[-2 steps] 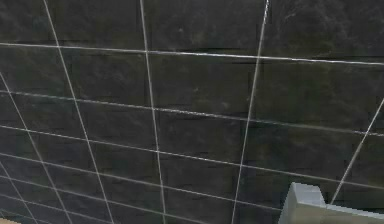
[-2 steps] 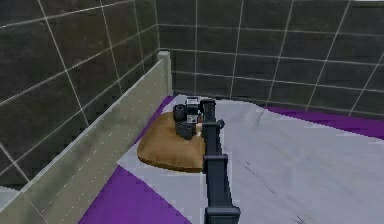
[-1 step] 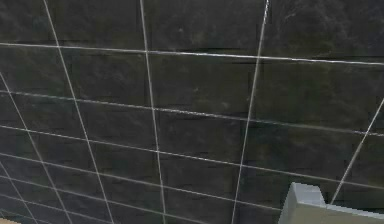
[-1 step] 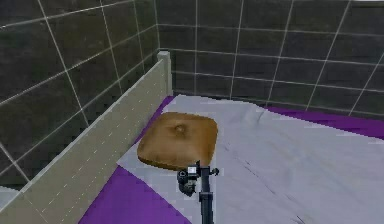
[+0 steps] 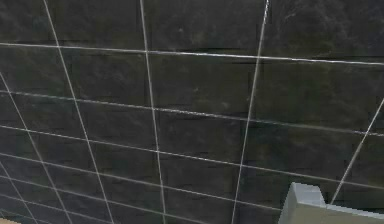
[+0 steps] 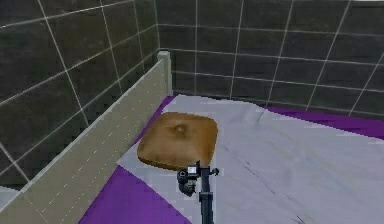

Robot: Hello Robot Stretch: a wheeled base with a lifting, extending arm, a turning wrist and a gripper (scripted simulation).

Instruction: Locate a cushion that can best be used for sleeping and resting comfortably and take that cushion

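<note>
A dark tiled wall (image 5: 150, 90) backs the bed (image 6: 290, 160), whose cream headboard (image 6: 100, 150) runs up the frame's left. The brown cushion (image 6: 180, 138) lies flat at centre beside that headboard, likely placed as a head rest. It is nearly square, dimpled face up, with no clear long axis. The gripper (image 6: 190, 180) sits at the cushion's lower edge, and whether it holds anything cannot be told.

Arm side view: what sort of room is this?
Probably a bedroom: a bed in white and purple, a brown cushion lying on it, and a pale headboard against dark tiled walls.
</note>
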